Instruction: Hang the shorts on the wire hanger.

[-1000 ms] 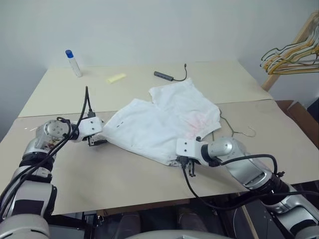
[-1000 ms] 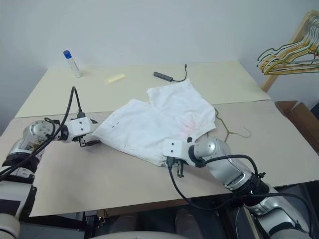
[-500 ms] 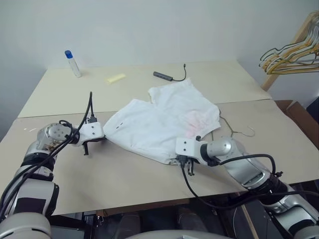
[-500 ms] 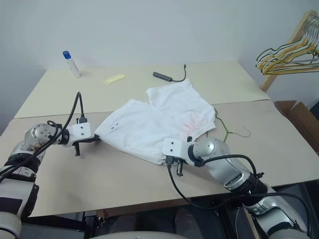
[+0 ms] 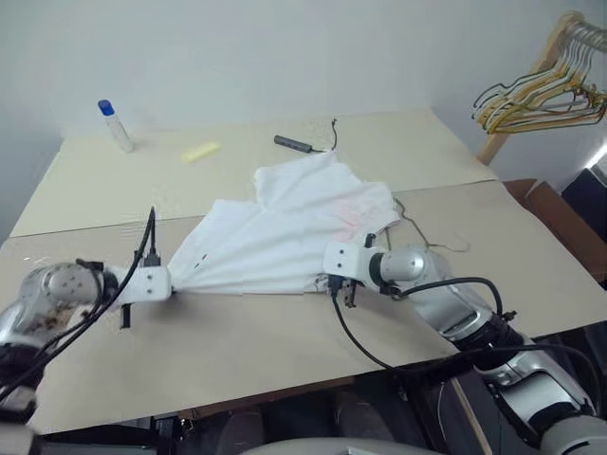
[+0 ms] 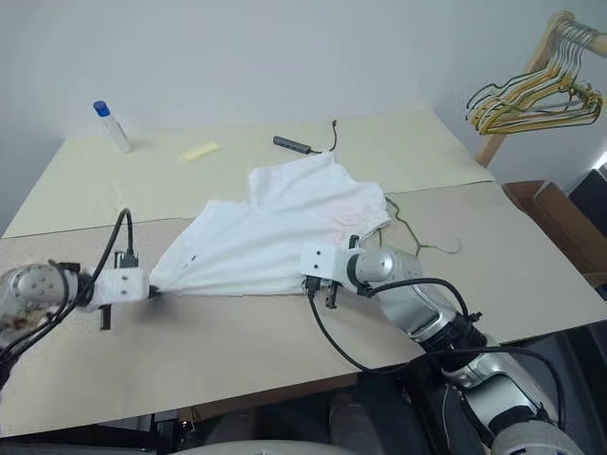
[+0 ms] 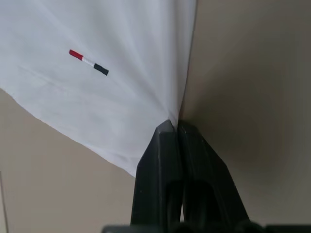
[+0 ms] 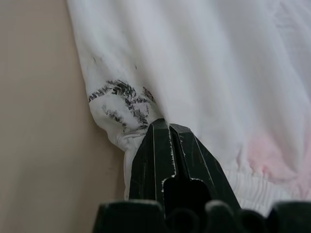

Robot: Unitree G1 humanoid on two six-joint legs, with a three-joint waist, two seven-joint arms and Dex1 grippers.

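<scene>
Where right claw (image 8: 169, 127) pinches shorts (image 8: 204, 63), black smudges

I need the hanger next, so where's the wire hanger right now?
In the left eye view, the wire hanger lies on the table, right of the shorts and partly under them, beyond the right gripper.

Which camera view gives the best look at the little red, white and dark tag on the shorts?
The left wrist view: the tag sits close and clear on the shorts. The head views show it as a tiny dark mark.
</scene>
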